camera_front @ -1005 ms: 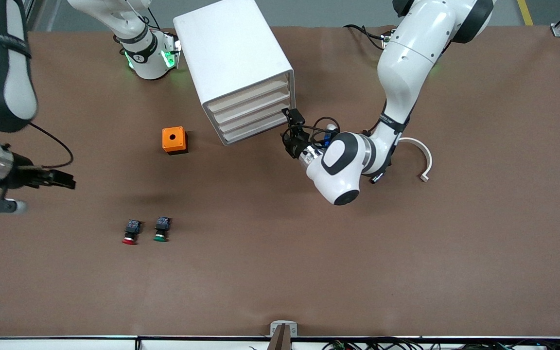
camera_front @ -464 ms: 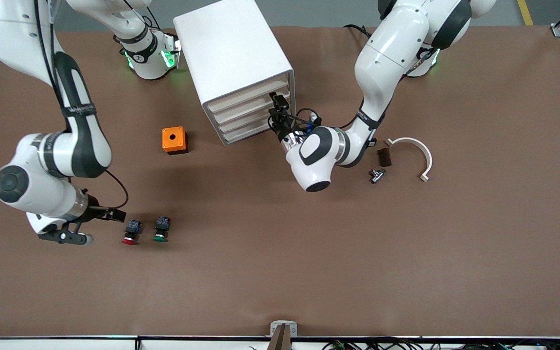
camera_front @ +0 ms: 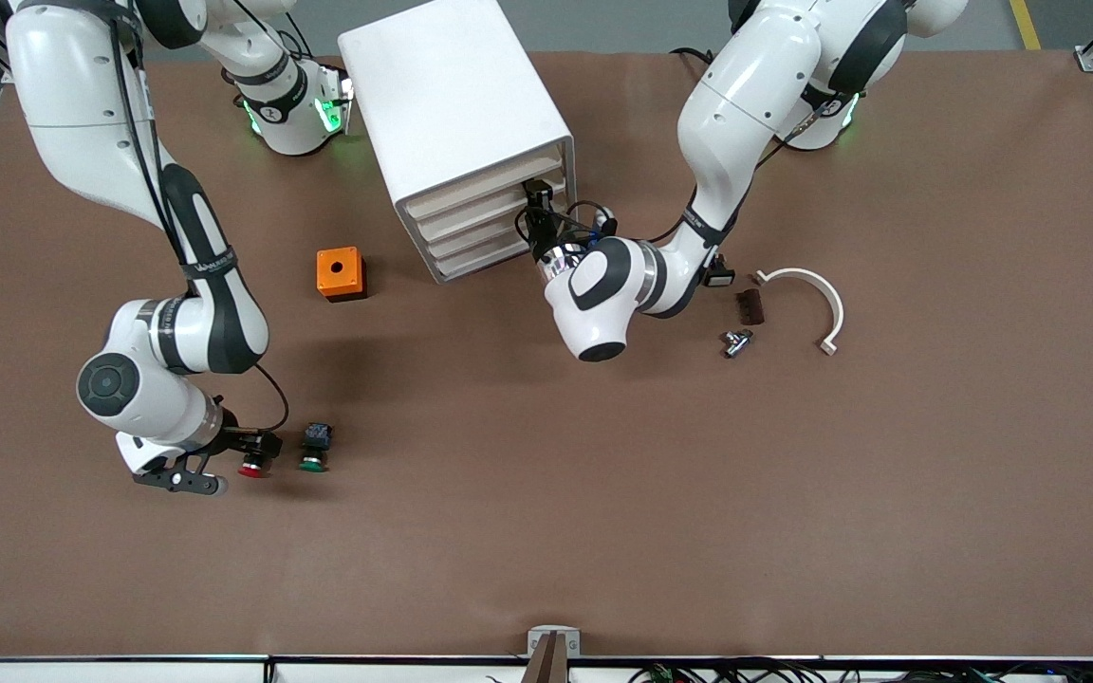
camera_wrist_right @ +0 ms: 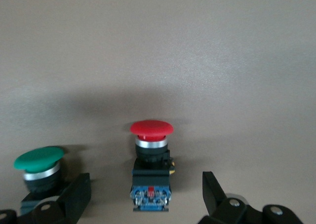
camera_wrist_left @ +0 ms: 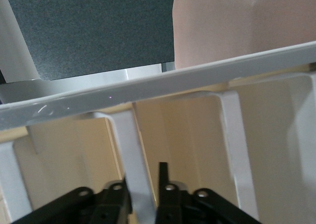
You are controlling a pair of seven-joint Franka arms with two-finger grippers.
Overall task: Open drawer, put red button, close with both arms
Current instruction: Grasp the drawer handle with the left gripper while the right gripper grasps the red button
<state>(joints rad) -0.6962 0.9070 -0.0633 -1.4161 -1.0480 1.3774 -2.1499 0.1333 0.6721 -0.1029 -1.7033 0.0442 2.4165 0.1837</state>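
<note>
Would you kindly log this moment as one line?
left gripper: closing, at white drawer unit handle | right gripper: open, above red-capped push-button | drawers shut

Red button (camera_wrist_right: 151,160), lying flat below open right gripper (camera_wrist_right: 143,194) fingers.

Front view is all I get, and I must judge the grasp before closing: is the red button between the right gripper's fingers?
Observer: Not yet. In the right wrist view the red button sits below the right gripper's open fingers, touching neither.
Operator: And the green one?
Observer: The green button is also below the fingers, off to one side.
Operator: The left arm?
Observer: The left gripper is at a level white bar on a drawer front.
</note>
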